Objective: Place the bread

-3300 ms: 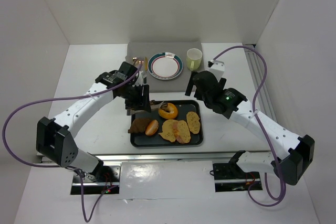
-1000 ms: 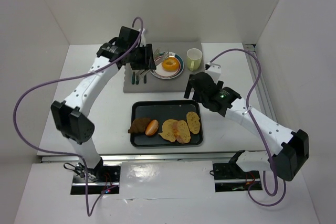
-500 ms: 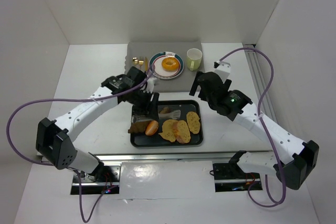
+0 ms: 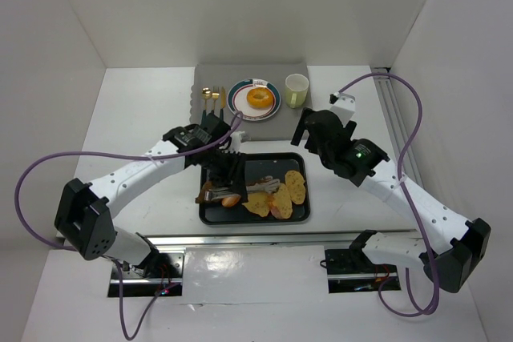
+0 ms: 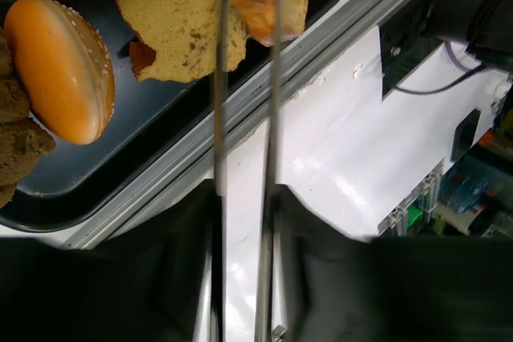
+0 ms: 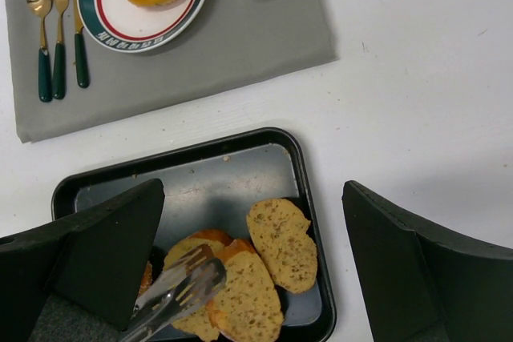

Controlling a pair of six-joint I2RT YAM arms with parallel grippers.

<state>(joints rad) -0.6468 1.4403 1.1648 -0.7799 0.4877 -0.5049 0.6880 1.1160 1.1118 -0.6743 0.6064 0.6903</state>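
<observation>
A black tray (image 4: 264, 163) holds several bread slices (image 4: 276, 198), a glossy bun (image 4: 231, 199) and a dark brown piece (image 4: 210, 190). My left gripper (image 4: 232, 174) is shut on metal tongs (image 4: 260, 184). Their two arms (image 5: 272, 78) reach over the slices (image 5: 172, 14), with a slim gap between them. The tong tips (image 6: 180, 286) lie over a slice (image 6: 244, 298), and I cannot tell whether they grip it. A ring-shaped bread (image 4: 260, 98) lies on the striped plate (image 4: 240, 106). My right gripper (image 4: 307, 135) hangs open and empty above the tray's back right corner (image 6: 252, 190).
The plate stands on a grey placemat (image 4: 264, 130) behind the tray. On the same mat are a pale green cup (image 4: 296, 90) and gold cutlery with green handles (image 4: 210, 95). White walls close the table on three sides. A metal rail (image 5: 337, 46) runs along the near edge.
The left arm brought the ring-shaped bread to the plate and came back with empty tongs. In the last half second the tongs sank onto the slices. The right arm barely moved.
</observation>
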